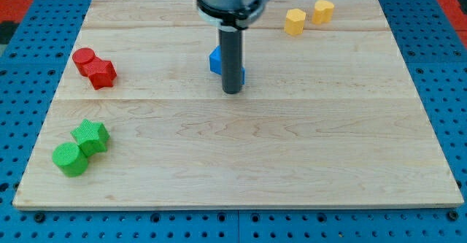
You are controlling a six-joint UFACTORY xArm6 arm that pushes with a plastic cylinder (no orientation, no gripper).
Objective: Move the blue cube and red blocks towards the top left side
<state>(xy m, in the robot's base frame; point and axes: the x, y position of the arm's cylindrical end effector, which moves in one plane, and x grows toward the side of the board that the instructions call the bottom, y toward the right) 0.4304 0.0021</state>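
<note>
A blue cube (216,60) lies near the middle of the wooden board (233,148), partly hidden behind my rod. My tip (231,91) rests on the board just below and right of the cube, touching or almost touching it. A red cylinder (84,58) and a red star-shaped block (101,72) sit together at the view's left, touching each other, far left of my tip.
A green star-shaped block (91,136) and a green cylinder (70,158) lie at the lower left. Two yellow blocks (295,21) (323,11) lie at the top right. A blue pegboard (22,126) surrounds the board.
</note>
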